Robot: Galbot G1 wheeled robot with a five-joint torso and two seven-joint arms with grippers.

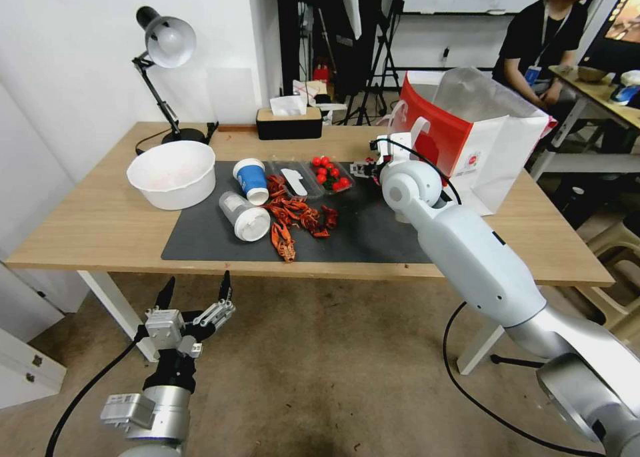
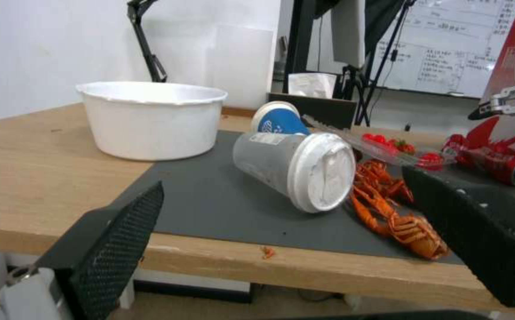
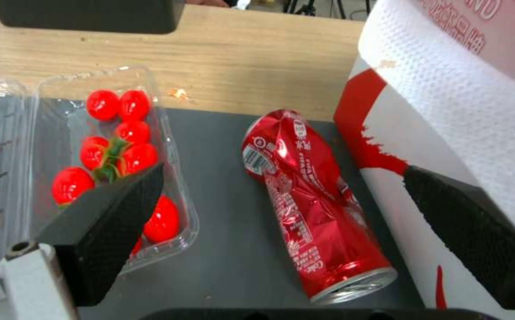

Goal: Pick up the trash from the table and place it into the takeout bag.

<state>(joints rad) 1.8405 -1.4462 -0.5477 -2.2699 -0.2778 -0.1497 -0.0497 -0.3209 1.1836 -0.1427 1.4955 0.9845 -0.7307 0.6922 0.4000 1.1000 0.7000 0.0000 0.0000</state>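
A crushed red drink can lies on its side on the dark grey mat, close against the red and white takeout bag. My right gripper hangs over it, open, one finger on each side of the can and not touching it. By the mat's left edge stand a pale bowl and a blue-and-white paper cup. A clear plastic cup with a white lid lies tipped over. My left gripper waits open in front of the table's front edge.
Red crayfish shells are scattered mid-mat beside a clear tray of cherry tomatoes. A desk lamp and a tissue box stand at the back. The takeout bag stands open at the table's right.
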